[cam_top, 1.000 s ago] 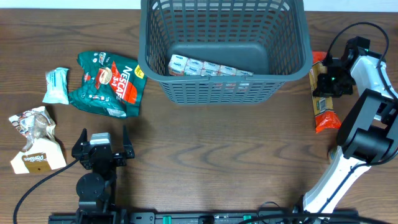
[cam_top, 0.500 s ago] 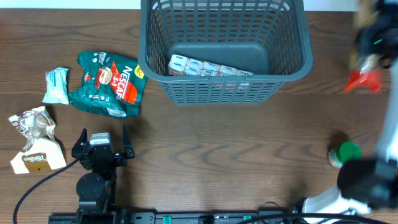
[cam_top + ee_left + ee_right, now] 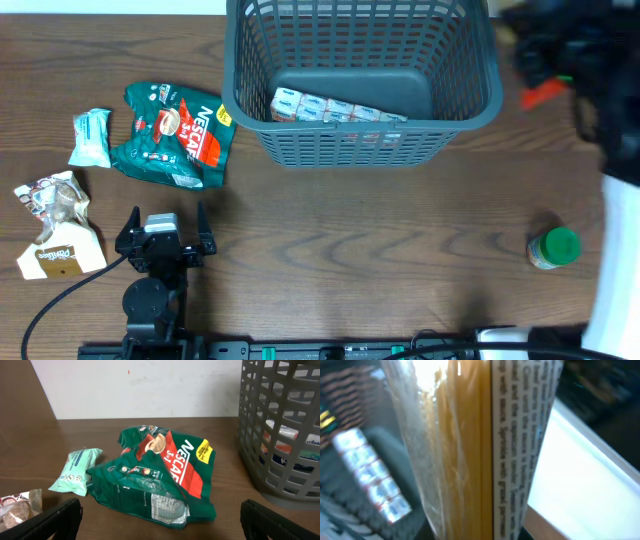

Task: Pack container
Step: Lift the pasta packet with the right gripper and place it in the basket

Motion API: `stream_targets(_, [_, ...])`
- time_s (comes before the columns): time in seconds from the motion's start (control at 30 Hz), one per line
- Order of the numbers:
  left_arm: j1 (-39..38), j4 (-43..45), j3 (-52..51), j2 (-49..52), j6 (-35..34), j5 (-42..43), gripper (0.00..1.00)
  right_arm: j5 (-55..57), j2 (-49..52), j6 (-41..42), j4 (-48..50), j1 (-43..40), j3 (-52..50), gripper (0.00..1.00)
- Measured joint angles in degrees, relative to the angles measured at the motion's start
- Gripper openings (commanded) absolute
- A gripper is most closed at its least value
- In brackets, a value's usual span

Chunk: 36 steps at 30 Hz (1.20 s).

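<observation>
Container [image 3: 350,145] rim could snag the long pasta packet [image 3: 470,450] gripped by the right pincer [image 3: 545,85]; the left pincer [image 3: 166,228] sits wide.

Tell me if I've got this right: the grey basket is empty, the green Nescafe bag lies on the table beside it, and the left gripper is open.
Not quite. The basket is not empty: the overhead view shows a row of white packs lying on its base. The rest holds: the Nescafe bag lies on the table beside it and the left gripper is open.
</observation>
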Motion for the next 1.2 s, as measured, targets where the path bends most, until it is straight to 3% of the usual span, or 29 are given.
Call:
stream_targets(0.17, [0.0, 0.0, 0.0, 0.0, 0.0, 0.0, 0.99, -0.7, 6.2, -10.2, 0.9, 6.6, -0.7, 0.01])
stream_targets(0.37, [0.0, 0.0, 0.0, 0.0, 0.0, 0.0, 0.99, -1.2, 12.0, -16.3, 2.9, 7.3, -0.7, 0.01])
stream_targets(1.0, [0.0, 0.0, 0.0, 0.0, 0.0, 0.0, 0.99, -3.6, 39.7, -17.5, -0.7, 8.7, -0.8, 0.01])
stream_targets(1.03, [0.0, 0.0, 0.0, 0.0, 0.0, 0.0, 0.99, -3.6, 40.5, -17.0, -0.7, 8.9, -0.8, 0.10])
stream_targets(1.1, [0.0, 0.0, 0.0, 0.0, 0.0, 0.0, 0.99, -3.9, 41.6, -15.5, -0.7, 9.0, -0.8, 0.99])
stream_targets(1.2, [0.0, 0.0, 0.0, 0.0, 0.0, 0.0, 0.98, -4.9, 41.8, -13.4, 0.0, 9.2, -0.7, 0.99])
